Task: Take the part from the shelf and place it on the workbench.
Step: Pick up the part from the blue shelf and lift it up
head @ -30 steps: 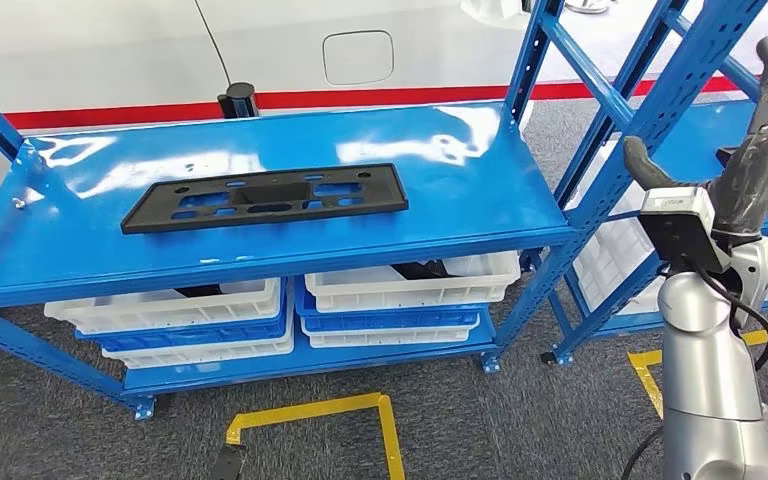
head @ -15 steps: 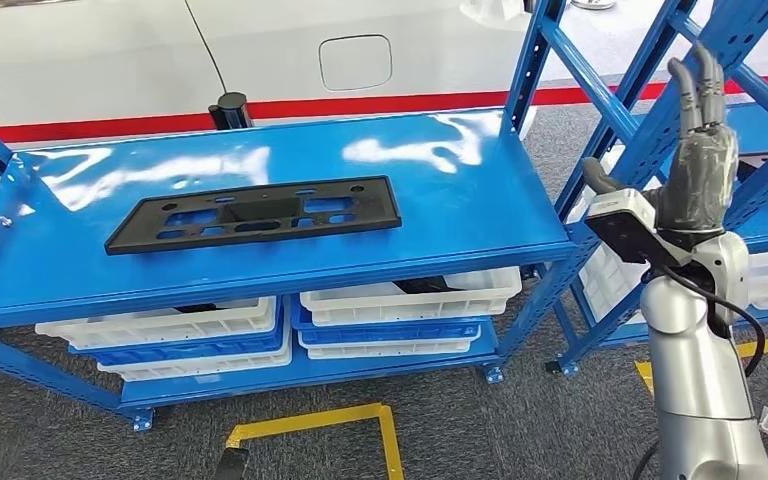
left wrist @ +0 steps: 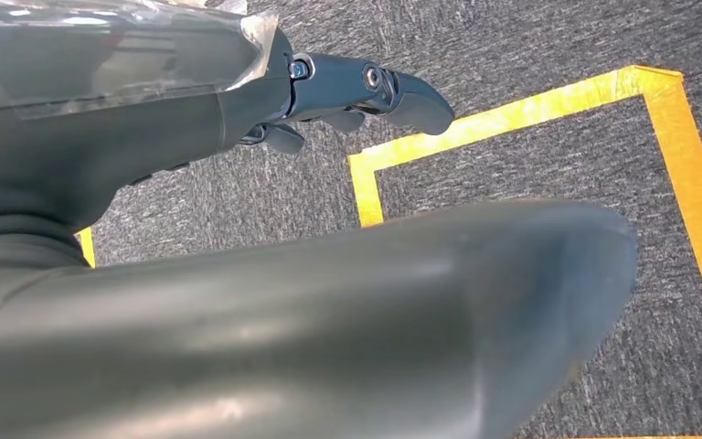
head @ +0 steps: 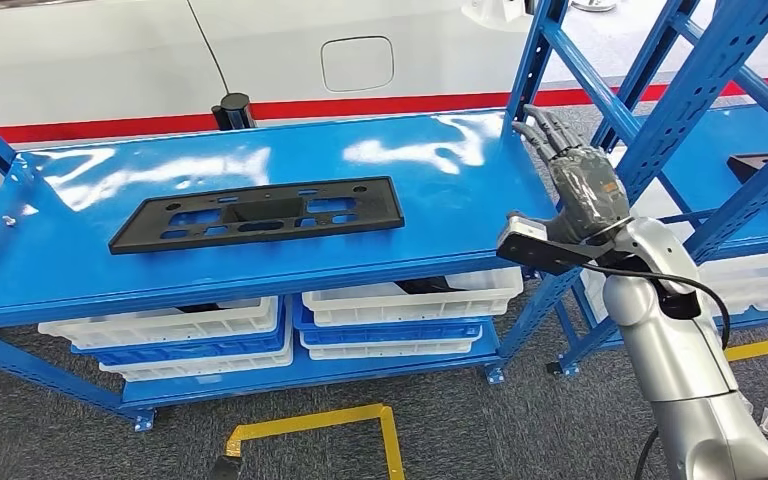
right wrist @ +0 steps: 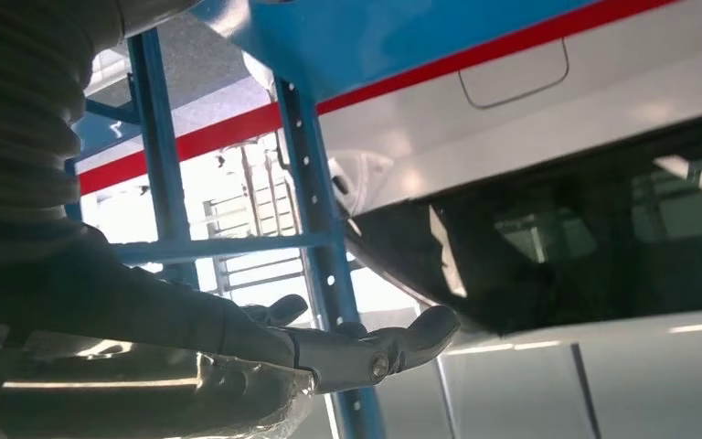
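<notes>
Head view: right hand (head: 582, 190) is at the right end of the blue shelf top (head: 440, 185), fingers straight and apart, holding nothing. Black part (head: 258, 214) lies flat on this top, toward the left, well apart from the hand. Left hand (left wrist: 347, 91) hangs over grey carpet w/ yellow tape (left wrist: 512, 119); fingers loosely apart, empty. To do it well, I think: reach low across, take the near long edge, lift level. White bins (head: 410, 292) sit under; white vehicle w/ red stripe (head: 360, 103) behind.

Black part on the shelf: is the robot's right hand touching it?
Apart. The head view shows bare blue shelf between the part and the right hand.
</notes>
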{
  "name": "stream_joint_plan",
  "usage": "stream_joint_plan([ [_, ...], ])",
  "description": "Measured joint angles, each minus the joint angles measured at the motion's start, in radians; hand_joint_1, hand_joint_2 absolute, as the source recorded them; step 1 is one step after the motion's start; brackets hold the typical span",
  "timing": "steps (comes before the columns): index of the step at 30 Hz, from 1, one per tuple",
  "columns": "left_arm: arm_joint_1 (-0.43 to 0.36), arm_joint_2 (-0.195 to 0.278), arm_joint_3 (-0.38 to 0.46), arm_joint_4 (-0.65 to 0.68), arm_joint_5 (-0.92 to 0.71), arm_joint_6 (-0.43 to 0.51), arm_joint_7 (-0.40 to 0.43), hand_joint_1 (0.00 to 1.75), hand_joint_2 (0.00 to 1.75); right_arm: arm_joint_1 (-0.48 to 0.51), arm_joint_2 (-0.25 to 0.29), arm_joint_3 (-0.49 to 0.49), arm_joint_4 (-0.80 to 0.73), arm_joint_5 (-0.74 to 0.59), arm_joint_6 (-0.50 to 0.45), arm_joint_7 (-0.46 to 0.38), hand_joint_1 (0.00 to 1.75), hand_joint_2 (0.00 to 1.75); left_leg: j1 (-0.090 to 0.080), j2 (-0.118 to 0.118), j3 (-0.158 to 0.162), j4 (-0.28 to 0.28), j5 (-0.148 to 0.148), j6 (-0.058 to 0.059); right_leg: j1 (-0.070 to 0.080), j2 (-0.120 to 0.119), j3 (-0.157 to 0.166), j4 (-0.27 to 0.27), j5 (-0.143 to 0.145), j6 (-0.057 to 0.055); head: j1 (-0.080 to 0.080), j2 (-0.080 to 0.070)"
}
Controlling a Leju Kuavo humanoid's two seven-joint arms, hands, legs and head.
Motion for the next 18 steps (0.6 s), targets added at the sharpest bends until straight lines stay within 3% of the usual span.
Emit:
stream_joint_plan([
  [12,0.029,0.007,0.008,0.0,0.037,0.014,-0.025,0.0,0.0,-0.248,0.036,0.301,0.214,-0.069,0.109,0.0,0.0,1.75,-0.003,0.0,0.0,0.0,0.0,0.0,-0.002,0.0,-0.001,0.0,0.0,0.0,0.0,0.0],
  [18,0.037,0.007,0.012,0.0,0.043,0.016,-0.029,0.0,0.0,-0.319,0.066,0.389,0.289,-0.091,0.116,0.002,0.0,1.75,-0.003,-0.001,0.0,0.0,0.0,0.0,-0.002,0.0,-0.001,0.0,0.0,0.0,0.0,0.0],
])
